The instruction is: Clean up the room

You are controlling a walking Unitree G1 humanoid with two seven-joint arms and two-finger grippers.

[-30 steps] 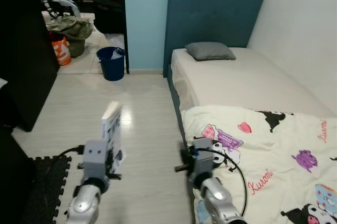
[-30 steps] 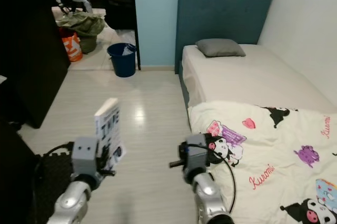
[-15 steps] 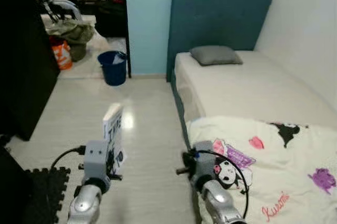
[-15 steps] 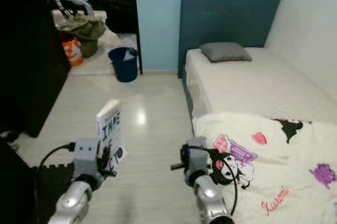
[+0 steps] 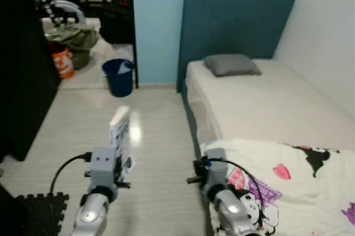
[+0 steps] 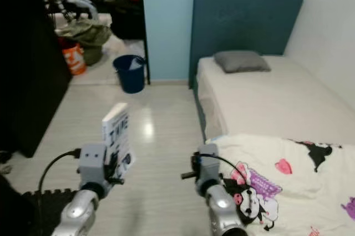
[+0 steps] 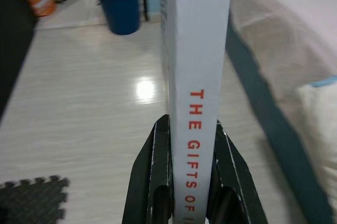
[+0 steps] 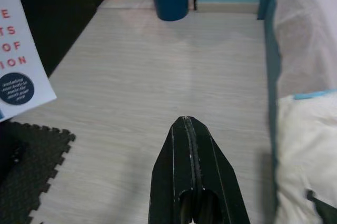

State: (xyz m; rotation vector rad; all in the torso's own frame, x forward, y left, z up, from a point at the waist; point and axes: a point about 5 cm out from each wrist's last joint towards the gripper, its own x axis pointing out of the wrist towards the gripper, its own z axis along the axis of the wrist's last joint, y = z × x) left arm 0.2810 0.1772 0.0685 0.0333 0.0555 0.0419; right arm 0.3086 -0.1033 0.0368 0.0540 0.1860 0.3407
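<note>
Left pincer: my left gripper (image 7: 188,182) is clamped on the lower end of a white book (image 7: 196,50), one black finger (image 7: 160,176) pressed flat to each cover, spine facing the wrist camera.
Book attitude: upright, carried clear of the floor (image 5: 155,136) ahead of my left arm; in my judgement this keeps the pages closed and the load steady while I walk.
Right pincer: my right gripper (image 8: 188,129) has its fingers pressed together with nothing between them, pointing forward over the floor beside the bed (image 5: 260,97); it appears held in reserve.
Blanket: a cartoon-print blanket (image 5: 288,175) covers the near end of the bed, close by my right arm.
Room ahead: grey pillow (image 5: 231,65) at the headboard end; blue bucket (image 5: 118,73) by the doorway, well apart from me.
Assessment: book is in transit; a place for it is not yet identifiable.
</note>
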